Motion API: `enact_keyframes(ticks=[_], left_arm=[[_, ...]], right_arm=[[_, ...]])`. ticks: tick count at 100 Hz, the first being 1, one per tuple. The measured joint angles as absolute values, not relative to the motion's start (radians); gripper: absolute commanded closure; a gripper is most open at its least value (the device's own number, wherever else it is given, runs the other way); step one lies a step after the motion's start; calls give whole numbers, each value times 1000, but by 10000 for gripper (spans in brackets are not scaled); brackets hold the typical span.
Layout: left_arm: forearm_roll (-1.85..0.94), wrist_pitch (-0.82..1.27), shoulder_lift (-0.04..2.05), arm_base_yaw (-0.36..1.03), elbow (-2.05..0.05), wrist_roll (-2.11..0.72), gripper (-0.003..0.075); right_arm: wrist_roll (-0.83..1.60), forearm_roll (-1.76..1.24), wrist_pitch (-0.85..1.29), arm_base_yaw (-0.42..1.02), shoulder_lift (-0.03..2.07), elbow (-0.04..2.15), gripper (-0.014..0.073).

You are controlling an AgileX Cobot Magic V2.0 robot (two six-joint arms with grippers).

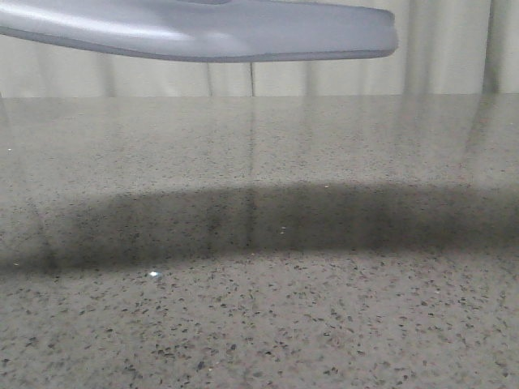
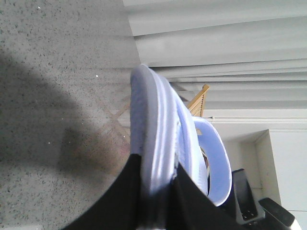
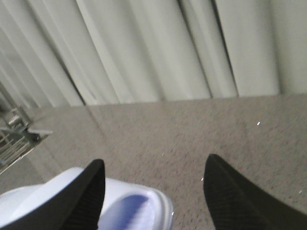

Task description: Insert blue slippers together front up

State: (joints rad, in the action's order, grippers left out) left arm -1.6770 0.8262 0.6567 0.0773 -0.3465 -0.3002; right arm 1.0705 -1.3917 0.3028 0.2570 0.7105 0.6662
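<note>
A pale blue slipper [image 1: 203,32] hangs in the air across the top of the front view, sole down, above the speckled table [image 1: 259,308]. In the left wrist view my left gripper [image 2: 160,184] is shut on this slipper [image 2: 156,129] at the edge of its thick sole, with its wide strap [image 2: 218,163] arching off to one side. My right gripper [image 3: 154,160] is open and empty over the table. A pale blue slipper [image 3: 139,211] shows partly behind its left finger [image 3: 84,196]. I cannot tell whether it is the same slipper or the second one.
A pale curtain [image 1: 324,77] hangs behind the table's far edge. The held slipper casts a wide dark shadow [image 1: 259,223] on the table. A wooden frame [image 2: 199,98] and a black device [image 2: 244,191] show beyond the table. A wire rack [image 3: 12,139] stands at one side.
</note>
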Motion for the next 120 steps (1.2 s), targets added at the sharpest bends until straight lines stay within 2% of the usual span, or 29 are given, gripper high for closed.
enact_keyframes(ticks=[30,81,120], left_arm=[[-1668,818,734,77,-346,-349,704],[-1756,822,1100,79,-392,-674,704],[-1770,848,1268,79,-478,-727,704]], right_arm=[[1070,-1376,249,257,593,666,207],[1074,-1364,349,257,589,661,207],[1074,-1364,376,257,589,661,207]])
